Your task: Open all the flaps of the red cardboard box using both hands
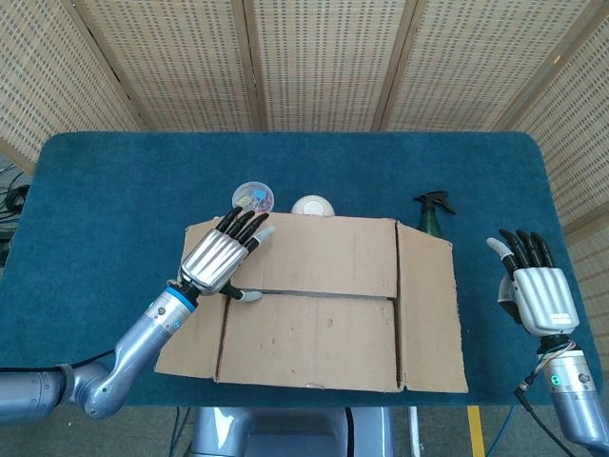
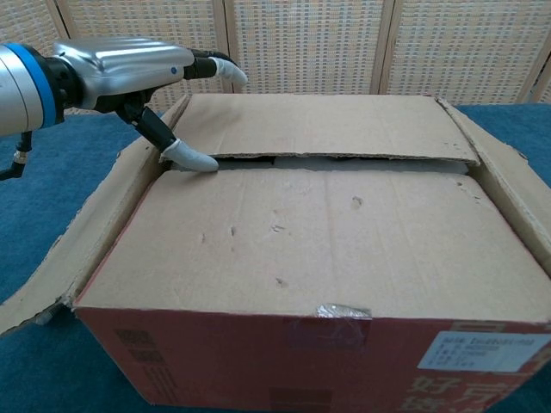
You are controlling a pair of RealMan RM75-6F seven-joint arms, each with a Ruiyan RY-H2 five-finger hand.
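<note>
Red cardboard box (image 1: pixel 314 305) sitting center-bottom of the head view. Left hand (image 1: pixel 221 260) held fingers spread over its top-left corner, thumb at the seam, gripping nothing. Right hand (image 1: pixel 535 290) hovering lower right, fingers apart, empty.

We find readable markings on only 1 item, the red cardboard box (image 2: pixel 327 258). In the chest view, a white label (image 2: pixel 486 351) sits at the upper right of its red front face; we see lines of small print on it, but they are too small to read. Just below the label, large pale Chinese characters (image 2: pixel 478 385) are printed on the red face; we read the first as 好, and the rest are cut off by the frame edge.
</note>
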